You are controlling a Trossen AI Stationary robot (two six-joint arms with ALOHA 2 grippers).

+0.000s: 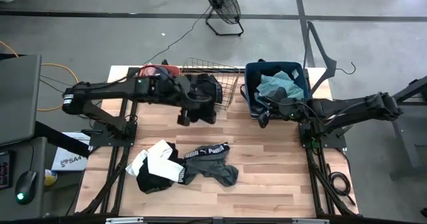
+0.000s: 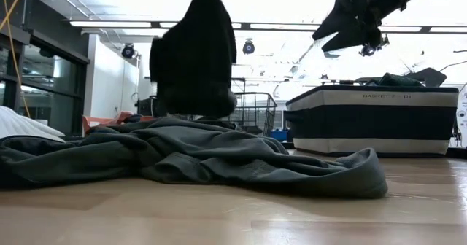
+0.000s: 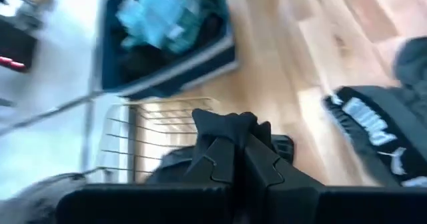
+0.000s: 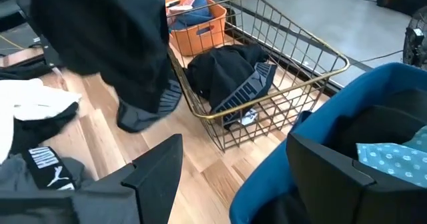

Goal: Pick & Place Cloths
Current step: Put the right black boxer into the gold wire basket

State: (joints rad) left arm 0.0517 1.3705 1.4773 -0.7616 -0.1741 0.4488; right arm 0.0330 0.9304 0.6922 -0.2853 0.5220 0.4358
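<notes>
My left gripper [image 1: 190,105] is shut on a black cloth [image 1: 203,94], which hangs beside the near left side of a wire basket [image 1: 220,77]. The cloth also shows in the low view [image 2: 193,52] and the right wrist view [image 4: 107,44]. Another black cloth [image 4: 227,77] lies in the basket. My right gripper [image 1: 265,114] is open and empty at the near left corner of the dark blue bin [image 1: 248,91], which holds a teal cloth [image 1: 277,84]. A white-and-black cloth [image 1: 157,164] and a grey-and-black cloth [image 1: 212,164] lie on the table nearer the front. My left gripper pinches a bunched upper part of the black cloth [image 3: 227,121] between its two shut fingers [image 3: 220,154]. The cloth hangs slack below the gripper; its lower end [image 4: 143,114] is just above the table, or on it, I cannot tell which.
A coral tub [image 1: 157,71] with things in it stands at the table's far left, next to the wire basket. The blue bin fills the far right. Bare wood [image 1: 267,171] lies at the near right. A fan [image 1: 220,4] stands on the floor beyond the table.
</notes>
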